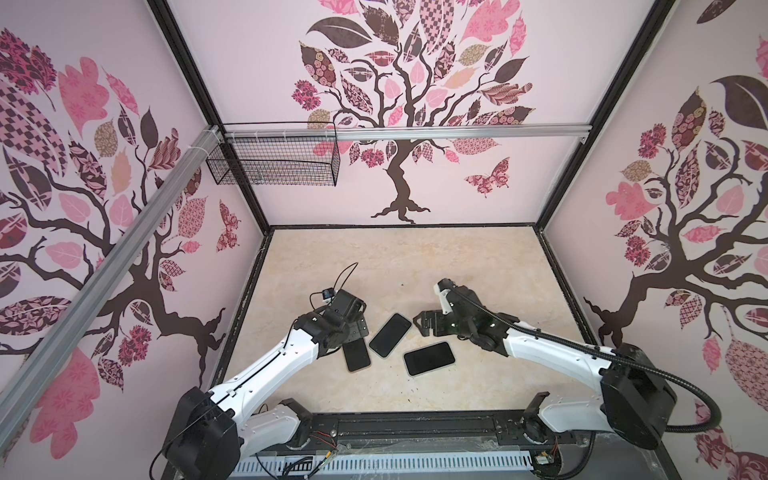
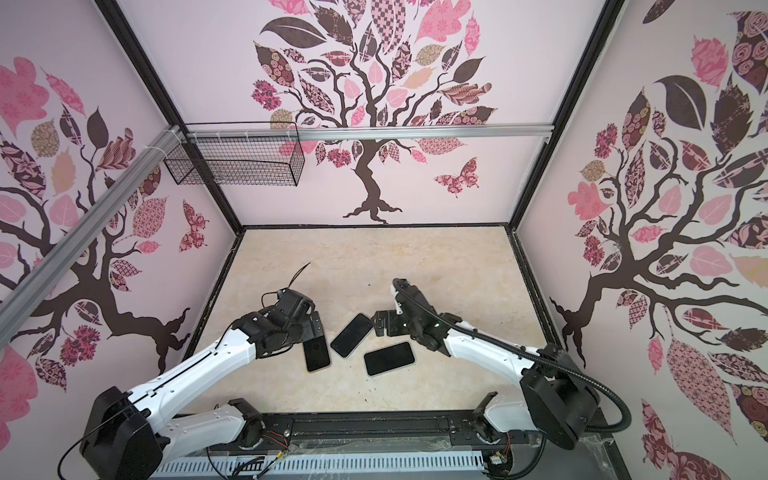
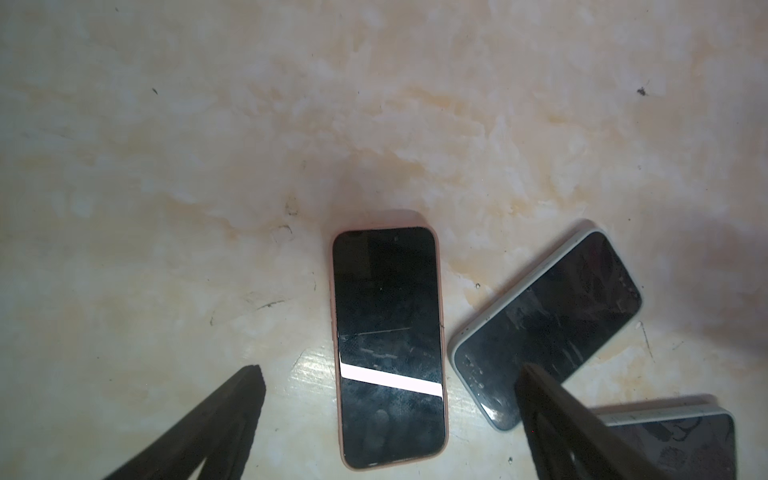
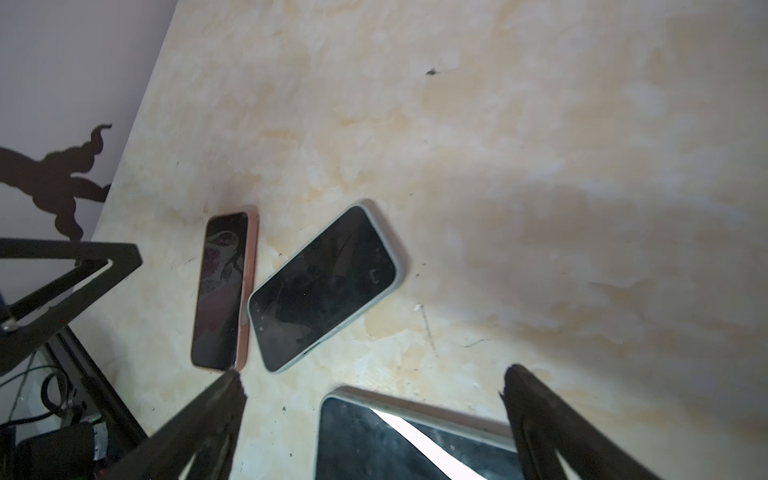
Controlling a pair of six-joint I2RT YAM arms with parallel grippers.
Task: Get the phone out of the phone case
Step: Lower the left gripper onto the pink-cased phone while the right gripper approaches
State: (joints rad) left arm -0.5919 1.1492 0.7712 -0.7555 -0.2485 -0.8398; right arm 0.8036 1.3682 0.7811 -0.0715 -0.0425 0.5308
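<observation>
Three slab phones lie flat, screens up, on the beige marble-look table (image 1: 415, 257). All are glossy black glass with rounded corners, and each sits in a thin soft-looking case. I'm using the grey-cased phone (image 1: 390, 335) as the reference. It lies diagonally, its screen smeared and scratched in the left wrist view.

- The pink-cased phone (image 3: 386, 291) is just left of the grey-cased phone. It has a matte salmon rim and a bright reflected stripe across the glass. Their near corners almost meet, but I can't tell if they touch.
- The white-cased phone (image 1: 429, 358) is right of the grey-cased phone and nearer the robot base, lying crosswise with a small gap between them. Its rim is pale.
- The left gripper (image 3: 390, 370) is left of the grey-cased phone, over the pink-cased phone. The jaws are spread wide and hold nothing. The dark, wedge-shaped fingertips (image 3: 253, 374) sit on either side of the pink case, clear of its edges. It's well above the glass.
- The right gripper (image 1: 419, 325) is just right of the grey-cased phone's far end. Its jaws are also fully apart and empty. In the right wrist view, the short end of the white-cased phone shows between its fingers.

All three phones are in their cases.
</observation>
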